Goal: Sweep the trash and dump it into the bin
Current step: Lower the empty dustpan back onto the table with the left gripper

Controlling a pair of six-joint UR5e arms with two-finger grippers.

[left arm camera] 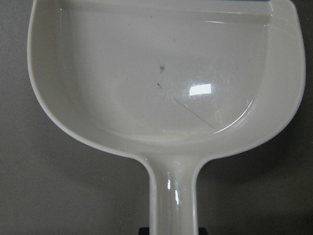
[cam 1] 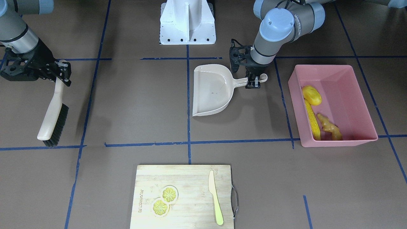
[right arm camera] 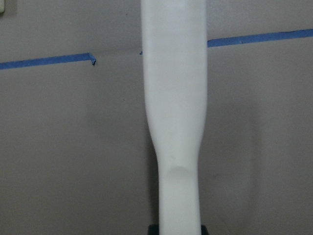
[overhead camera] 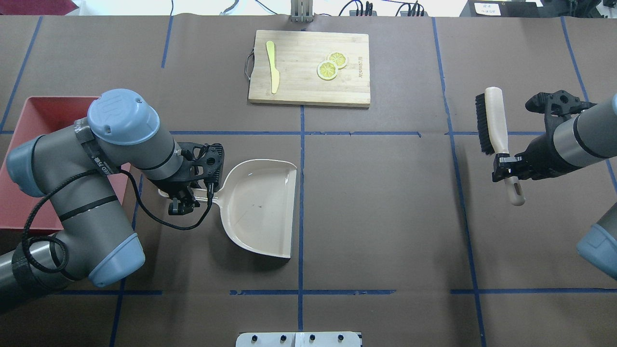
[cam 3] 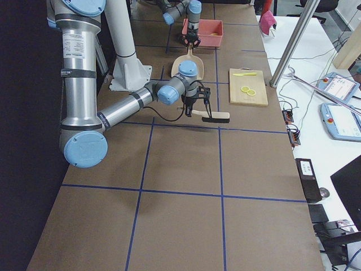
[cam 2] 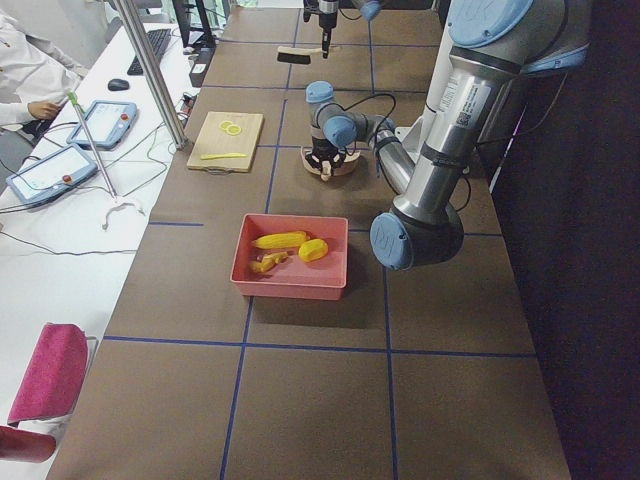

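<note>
As trash (cam 1: 313, 118) hugs 1 bin (cam 1: 337, 142) wall, pink floor shows beside.

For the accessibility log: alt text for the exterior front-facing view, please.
A toy corn cob, a yellow lump and a ginger root lie in the pink bin. The left tool grips the empty dustpan by its handle; the right tool holds a brush. Lemon slices and a knife sit on a cutting board.
</note>
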